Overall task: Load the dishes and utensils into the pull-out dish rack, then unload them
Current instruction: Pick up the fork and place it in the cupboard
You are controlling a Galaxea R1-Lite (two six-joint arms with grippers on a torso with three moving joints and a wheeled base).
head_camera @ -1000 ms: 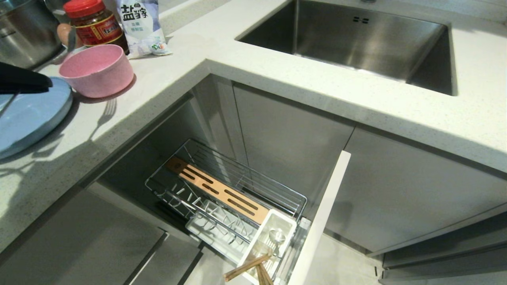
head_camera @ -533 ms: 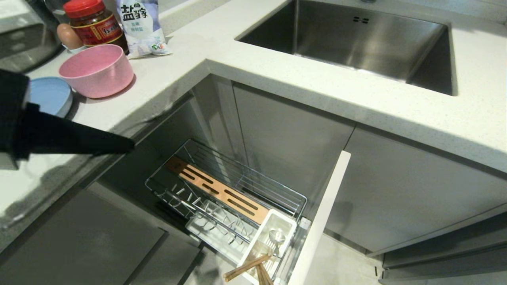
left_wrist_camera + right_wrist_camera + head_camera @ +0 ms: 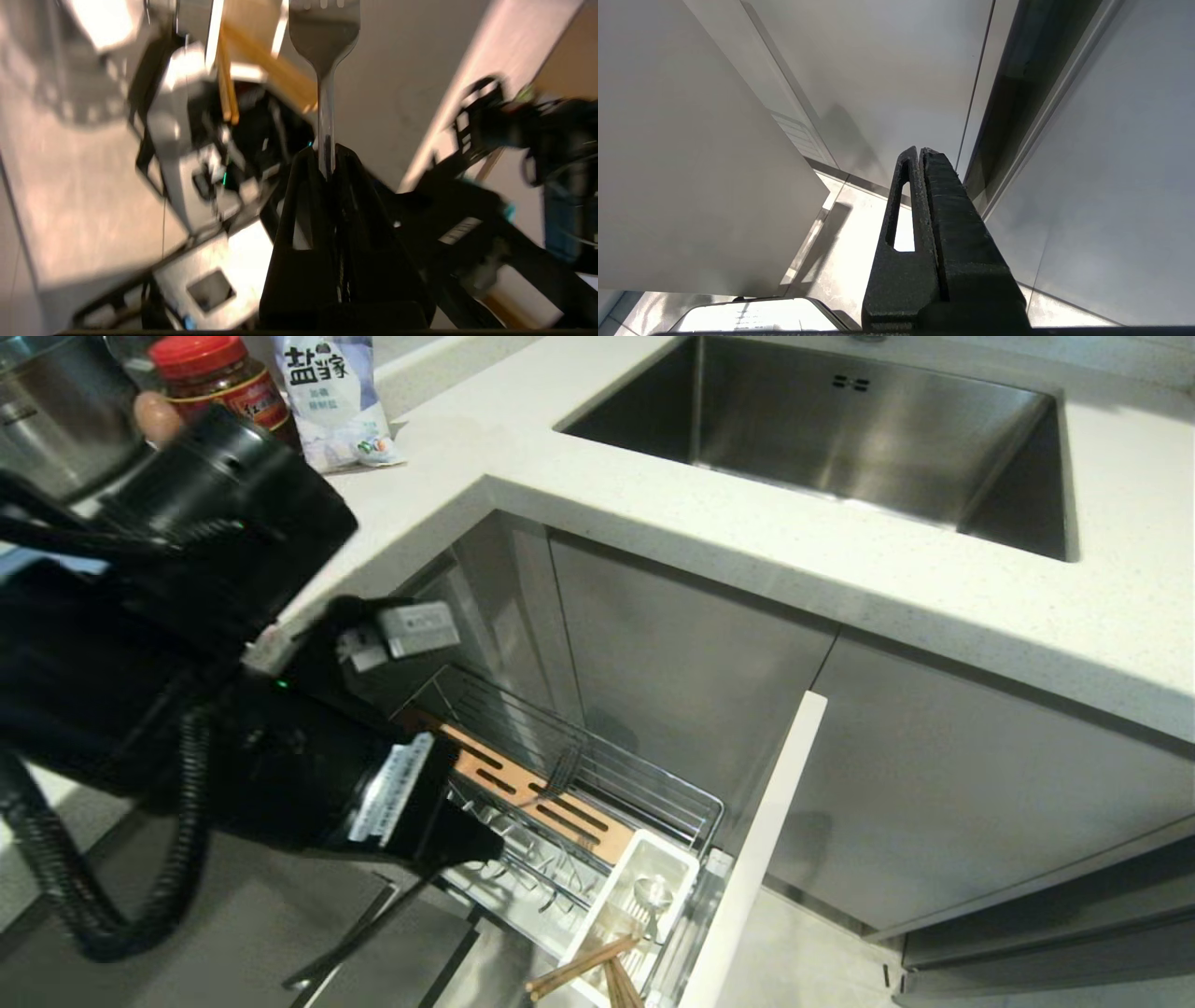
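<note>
Swinging over from counter, left gripper (image 3: pixel 327 151) clamps fork (image 3: pixel 558 773) above rack (image 3: pixel 653 784); caddy (image 3: pixel 672 870) drop comes next; right gripper (image 3: pixel 920 151) parked, closed.

A second ago my left pincer (image 3: pixel 327 151) was at the far left edge of the surface, over the flat round light-blue plate. Since then my arm has swung across and down, now hiding plate and pink bowl, and carries the slim silver metal fork (image 3: pixel 558 775) above the chrome wire pull-out dish rack (image 3: pixel 653 784).
</note>
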